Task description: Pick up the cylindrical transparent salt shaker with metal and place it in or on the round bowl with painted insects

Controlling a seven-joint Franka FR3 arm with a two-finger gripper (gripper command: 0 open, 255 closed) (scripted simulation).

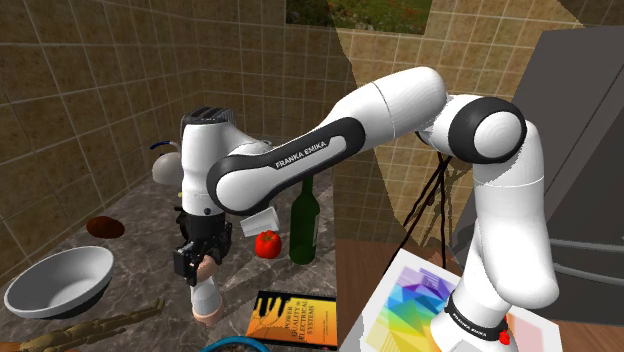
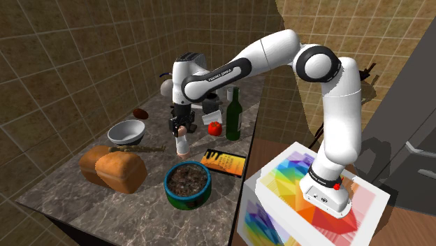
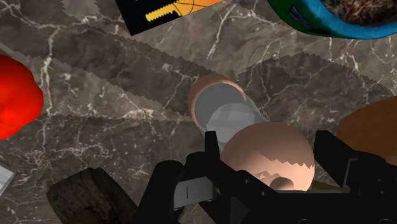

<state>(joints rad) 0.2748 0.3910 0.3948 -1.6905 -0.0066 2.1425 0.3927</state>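
Clasps the pinkish top cap of the salt shaker (image 1: 208, 292) between the two black fingers of the gripper (image 1: 203, 263), narrowed to the cap's width. Leaves the shaker's base down on the dark marbled surface (image 3: 95, 127), near its middle. Places the plain grey round bowl (image 1: 58, 280) well apart, by the wall-side edge. Shows a red tomato (image 1: 266, 243) and a green bottle (image 1: 304, 222) by the stand-side edge, a yellow-and-black book (image 1: 290, 318) near the shaker, and a blue-rimmed pot (image 2: 187, 183) toward the front edge.
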